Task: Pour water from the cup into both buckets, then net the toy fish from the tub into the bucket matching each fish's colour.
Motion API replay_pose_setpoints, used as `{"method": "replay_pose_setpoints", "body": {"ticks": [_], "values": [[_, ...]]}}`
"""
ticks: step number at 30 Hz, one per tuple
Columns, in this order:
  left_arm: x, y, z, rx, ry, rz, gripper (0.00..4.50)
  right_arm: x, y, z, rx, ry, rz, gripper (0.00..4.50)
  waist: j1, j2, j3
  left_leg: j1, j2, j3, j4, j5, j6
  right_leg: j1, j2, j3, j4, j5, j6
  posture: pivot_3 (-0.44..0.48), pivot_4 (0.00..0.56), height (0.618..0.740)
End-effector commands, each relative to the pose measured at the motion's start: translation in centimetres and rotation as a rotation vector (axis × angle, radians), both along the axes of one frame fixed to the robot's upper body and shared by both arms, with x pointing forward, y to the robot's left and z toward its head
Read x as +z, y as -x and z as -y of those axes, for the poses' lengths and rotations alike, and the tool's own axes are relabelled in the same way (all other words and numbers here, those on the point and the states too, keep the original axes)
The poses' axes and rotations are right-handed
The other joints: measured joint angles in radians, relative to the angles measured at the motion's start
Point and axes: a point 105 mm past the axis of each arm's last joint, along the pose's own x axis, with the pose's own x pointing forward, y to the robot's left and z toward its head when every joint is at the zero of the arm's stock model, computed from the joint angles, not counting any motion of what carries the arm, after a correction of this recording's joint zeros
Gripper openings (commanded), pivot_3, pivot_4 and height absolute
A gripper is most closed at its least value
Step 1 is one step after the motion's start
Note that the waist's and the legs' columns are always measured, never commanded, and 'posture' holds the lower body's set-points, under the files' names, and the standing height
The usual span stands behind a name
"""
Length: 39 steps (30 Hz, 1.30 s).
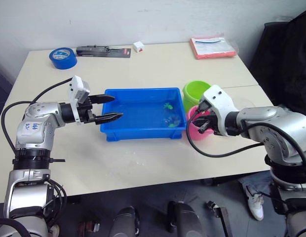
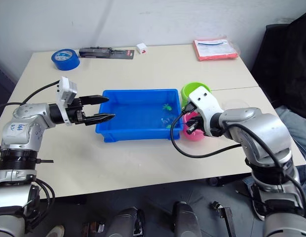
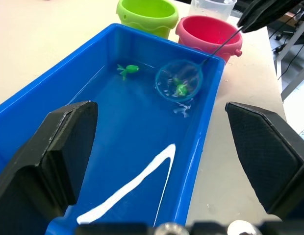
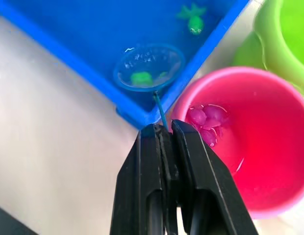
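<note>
The blue tub (image 1: 143,132) holds water at the table's middle. My left gripper (image 1: 117,106) is open, above the tub's left end. My right gripper (image 4: 164,129) is shut on the thin handle of the net (image 4: 148,66), just above the pink bucket (image 4: 269,147). The net's ring lies in the water at the tub's right end with a green fish (image 4: 141,77) inside it. A second green fish (image 4: 193,19) floats free nearby. Several pink fish (image 4: 206,120) lie in the pink bucket. The green bucket (image 1: 197,91) stands behind it, and the clear cup (image 3: 211,7) beyond them.
At the table's back edge lie a blue tape roll (image 1: 62,57), a black packaged tool (image 1: 102,51), a small white box (image 1: 138,46) and a red packet (image 1: 212,47). A black chair (image 1: 291,49) stands off the right side.
</note>
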Motion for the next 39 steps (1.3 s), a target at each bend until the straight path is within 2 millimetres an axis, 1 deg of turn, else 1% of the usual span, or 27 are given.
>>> {"method": "replay_pose_setpoints", "body": {"ticks": [1, 4, 6, 8, 10, 13, 14, 17, 20, 27, 29, 36, 39], "values": [[1.4, 0.3, -0.1, -0.006, 0.008, 0.054, 4.48, 1.5, 0.0, 0.2, 0.088, 0.106, 0.152, 0.78, 0.001, 0.0, 0.0, 0.0, 0.0, 0.0, 0.0, 0.0, 0.0, 0.0, 0.0, 0.0, 0.0, 0.0, 0.0, 0.0, 0.15, 0.737], [1.4, 0.3, 0.0, -0.008, 0.011, 0.055, 4.48, 1.8, -0.5, 0.3, 0.12, 0.147, 0.216, 0.78, 0.002, 0.0, 0.0, 0.0, 0.0, 0.0, 0.0, 0.0, 0.001, 0.0, 0.0, 0.0, -0.001, 0.0, 0.0, 0.0, 0.15, 0.737], [1.4, 0.3, 0.1, -0.009, 0.012, 0.055, 4.48, 2.1, -0.5, -0.2, 0.156, 0.142, 0.245, 0.78, 0.002, 0.0, 0.0, 0.0, 0.0, 0.001, 0.0, 0.0, 0.001, 0.0, 0.0, 0.0, -0.001, 0.0, 0.0, 0.0, 0.15, 0.737], [1.3, 0.3, 0.0, -0.008, 0.011, 0.055, 4.48, 2.6, -0.3, -1.1, 0.211, 0.121, 0.272, 0.78, 0.002, 0.0, 0.0, 0.0, 0.0, 0.001, 0.0, 0.0, 0.001, 0.0, 0.0, 0.0, -0.001, 0.0, 0.0, 0.0, 0.15, 0.737], [1.4, 0.3, 0.0, -0.007, 0.013, 0.054, 4.48, 3.1, -0.4, -1.4, 0.245, 0.141, 0.318, 0.78, 0.002, 0.0, 0.0, 0.0, 0.001, 0.001, 0.0, 0.0, 0.001, 0.0, 0.0, 0.0, -0.001, 0.0, 0.0, 0.0, 0.15, 0.737], [1.3, 0.4, -0.1, -0.004, 0.011, 0.052, 4.48, 3.6, -1.1, -0.9, 0.274, 0.262, 0.431, 0.78, 0.002, 0.0, 0.0, 0.0, 0.001, 0.001, 0.0, 0.0, 0.001, 0.0, 0.0, 0.0, -0.001, 0.0, 0.0, 0.0, 0.15, 0.737], [1.3, 0.4, -0.1, -0.003, 0.012, 0.053, 4.48, 3.7, -1.5, -0.6, 0.294, 0.342, 0.492, 0.78, 0.002, 0.0, 0.0, 0.0, 0.001, 0.001, 0.0, 0.0, 0.001, 0.0, 0.0, 0.0, -0.001, 0.0, 0.0, 0.0, 0.15, 0.737], [1.3, 0.4, 0.0, -0.002, 0.012, 0.053, 4.48, 3.4, -2.1, 0.2, 0.339, 0.474, 0.566, 0.78, 0.004, 0.0, 0.0, 0.0, 0.001, 0.001, 0.0, 0.0, 0.001, 0.0, 0.0, 0.0, -0.001, 0.0, 0.0, 0.0, 0.15, 0.737], [1.3, 0.4, -0.1, 0.0, 0.013, 0.053, 4.48, 3.2, -2.2, 0.3, 0.414, 0.568, 0.624, 0.78, 0.003, 0.0, 0.0, 0.0, 0.001, 0.002, 0.0, 0.0, 0.001, 0.0, 0.0, 0.0, -0.002, 0.0, 0.0, 0.0, 0.15, 0.737], [1.3, 0.5, -0.1, 0.002, 0.015, 0.051, 4.48, 2.6, -1.6, 0.3, 0.555, 0.687, 0.697, 0.78, 0.003, 0.0, 0.0, 0.0, 0.002, 0.002, 0.001, 0.0, 0.001, 0.0, 0.0, -0.001, -0.002, 0.0, 0.0, 0.0, 0.15, 0.737], [1.3, 0.5, 0.0, 0.001, 0.015, 0.051, 4.48, 2.3, -1.4, 0.3, 0.594, 0.724, 0.713, 0.78, 0.003, 0.0, 0.0, 0.0, 0.006, 0.002, 0.001, 0.0, 0.001, 0.0, 0.001, -0.001, -0.002, 0.0, 0.0, 0.0, 0.15, 0.737], [1.3, 0.5, 0.0, 0.0, 0.018, 0.051, 4.48, 0.9, -1.9, -0.1, 0.67, 0.849, 0.783, 0.78, 0.002, 0.0, 0.0, 0.0, 0.007, 0.003, 0.001, 0.0, 0.001, 0.0, 0.001, -0.001, -0.002, 0.0, 0.0, 0.0, 0.15, 0.737], [1.3, 0.6, -0.1, 0.003, 0.018, 0.05, 4.48, 0.5, -2.1, -0.3, 0.697, 0.877, 0.797, 0.78, 0.002, 0.0, 0.0, 0.0, 0.007, 0.003, 0.001, 0.0, 0.001, 0.0, 0.001, -0.001, -0.002, 0.0, 0.0, 0.0, 0.15, 0.737]]}}
